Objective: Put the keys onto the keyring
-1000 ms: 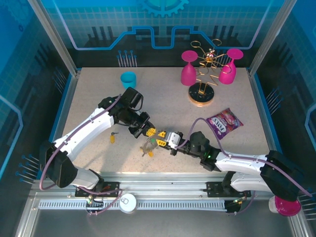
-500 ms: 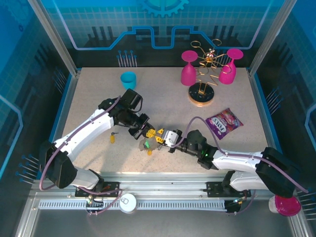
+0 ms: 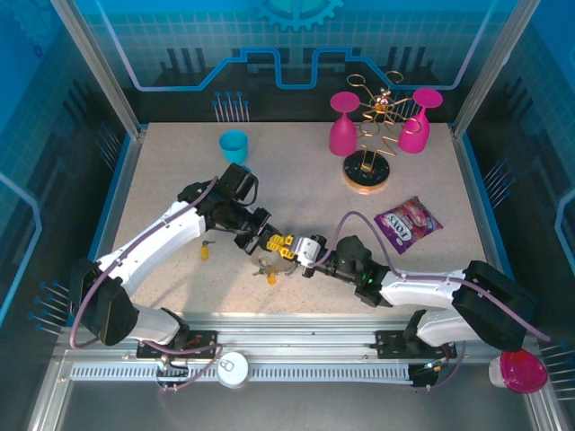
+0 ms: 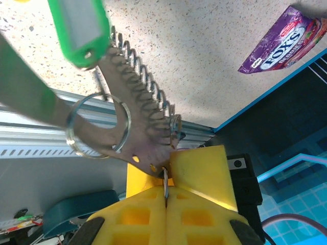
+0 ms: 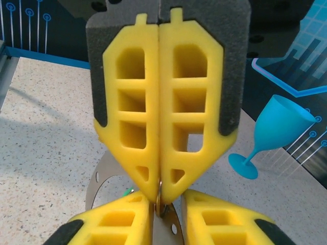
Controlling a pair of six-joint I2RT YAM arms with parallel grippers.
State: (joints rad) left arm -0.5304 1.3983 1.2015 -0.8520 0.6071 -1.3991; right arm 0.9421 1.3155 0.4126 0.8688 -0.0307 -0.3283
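One keyring (image 4: 139, 139), left claw (image 3: 274, 240), table (image 3: 314, 302) edge near

My left gripper (image 3: 272, 240) and right gripper (image 3: 292, 245) meet tip to tip, keyring (image 4: 148, 138) between; open table (image 3: 296, 171) beyond them; goblet rack (image 3: 367, 171), sweet bag (image 3: 407, 223) crowd right

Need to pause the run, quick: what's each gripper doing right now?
Left gripper: closed, holding the keyring.
Right gripper: jaws narrow around the keyring's edge; whether it grips cannot be told.

The grey coil-rimmed keyring (image 4: 140, 130) is held pinched at its edge, a green-headed key (image 4: 82, 30) dangled against it, a yellow key (image 3: 205, 253) left lying apart.
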